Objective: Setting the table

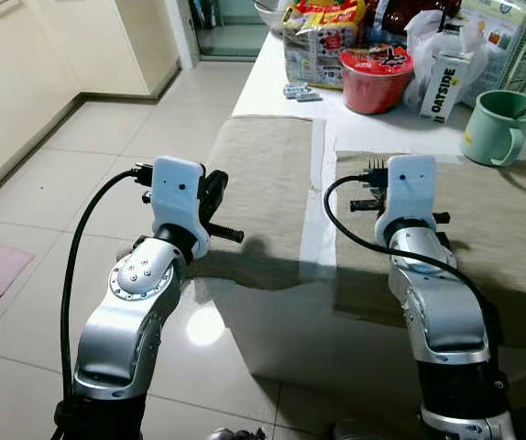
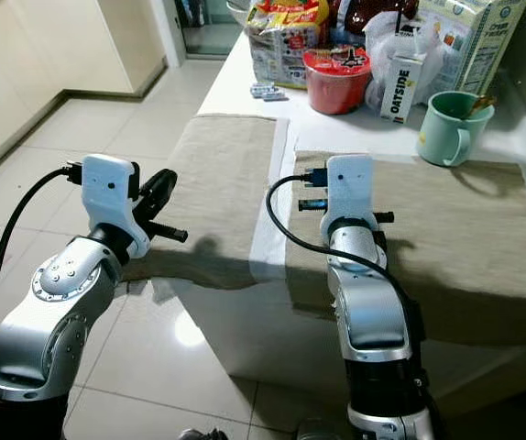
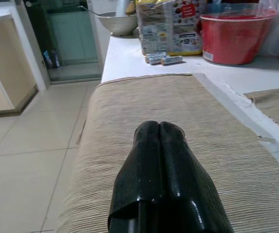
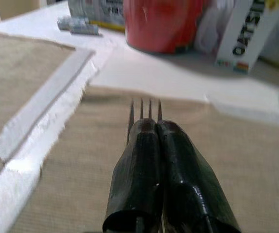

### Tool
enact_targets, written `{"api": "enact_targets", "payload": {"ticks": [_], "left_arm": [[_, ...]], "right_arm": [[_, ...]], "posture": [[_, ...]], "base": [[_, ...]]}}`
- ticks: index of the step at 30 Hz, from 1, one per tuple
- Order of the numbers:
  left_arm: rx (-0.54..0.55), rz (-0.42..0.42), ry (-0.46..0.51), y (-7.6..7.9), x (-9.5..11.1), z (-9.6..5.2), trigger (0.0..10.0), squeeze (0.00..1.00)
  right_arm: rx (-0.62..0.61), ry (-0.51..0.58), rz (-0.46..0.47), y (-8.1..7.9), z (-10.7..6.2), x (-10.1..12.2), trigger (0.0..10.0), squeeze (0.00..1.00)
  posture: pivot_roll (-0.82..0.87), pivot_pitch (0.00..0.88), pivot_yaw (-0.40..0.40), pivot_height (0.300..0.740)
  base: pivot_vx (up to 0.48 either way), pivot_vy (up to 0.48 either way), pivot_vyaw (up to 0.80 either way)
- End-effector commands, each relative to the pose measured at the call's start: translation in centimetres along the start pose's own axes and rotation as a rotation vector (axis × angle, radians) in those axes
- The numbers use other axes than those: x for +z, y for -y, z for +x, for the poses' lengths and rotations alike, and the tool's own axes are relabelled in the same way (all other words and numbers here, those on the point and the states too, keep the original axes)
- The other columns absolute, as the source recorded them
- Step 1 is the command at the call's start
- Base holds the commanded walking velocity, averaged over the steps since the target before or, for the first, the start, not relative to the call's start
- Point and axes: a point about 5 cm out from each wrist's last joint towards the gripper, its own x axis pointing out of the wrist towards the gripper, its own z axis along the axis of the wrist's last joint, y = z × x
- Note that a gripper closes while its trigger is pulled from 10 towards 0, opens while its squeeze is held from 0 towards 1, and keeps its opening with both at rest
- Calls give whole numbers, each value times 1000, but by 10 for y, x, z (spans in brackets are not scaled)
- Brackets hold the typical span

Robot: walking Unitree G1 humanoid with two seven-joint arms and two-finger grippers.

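Two beige placemats lie side by side on the white table (image 1: 272, 87). My left gripper (image 3: 159, 128) hovers low over the near end of the left placemat (image 1: 268, 179), fingers pressed shut with nothing between them. Over the near left part of the right placemat (image 1: 506, 220), my right gripper (image 4: 156, 124) is shut on a metal fork (image 4: 145, 109). Its tines stick out past the fingertips, pointing toward the back of the table. The fork's handle is hidden by the fingers.
At the back of the table stand a red bowl (image 1: 376, 78), an Oatside carton (image 1: 444, 84), a snack bag (image 1: 318, 41) and a green mug (image 1: 498, 126) with a utensil in it. Small packets (image 1: 300, 92) lie near the bag. Tiled floor (image 1: 80, 174) opens to the left.
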Motion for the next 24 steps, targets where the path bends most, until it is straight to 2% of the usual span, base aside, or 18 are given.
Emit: {"api": "enact_targets", "payload": {"ticks": [1, 12, 13, 14, 24], "left_arm": [[9, 16, 20, -2, 5, 0, 10000, 0], [8, 17, 22, -2, 6, 0, 10000, 0], [8, 16, 22, -2, 6, 0, 10000, 0], [8, 16, 22, -2, 6, 0, 10000, 0], [4, 24, 13, 0, 5, 0, 10000, 0]], "right_arm": [[15, 47, -1, -4, 0, 10, 0, 0], [3, 68, -23, -2, 5, 13, 0, 0], [1, 60, -23, -2, 5, 12, 6392, 0], [-4, 53, -17, -2, 5, 11, 10000, 1000], [-57, 18, -47, 9, 8, 1, 10000, 1000]], "posture": [[-202, 72, 117, 740], [-201, 66, 117, 740], [-201, 66, 117, 740], [-200, 67, 116, 740], [-204, 73, 120, 740]], "base": [[0, 0, 0], [0, 0, 0], [0, 0, 0], [0, 0, 0], [0, 0, 0]]}}
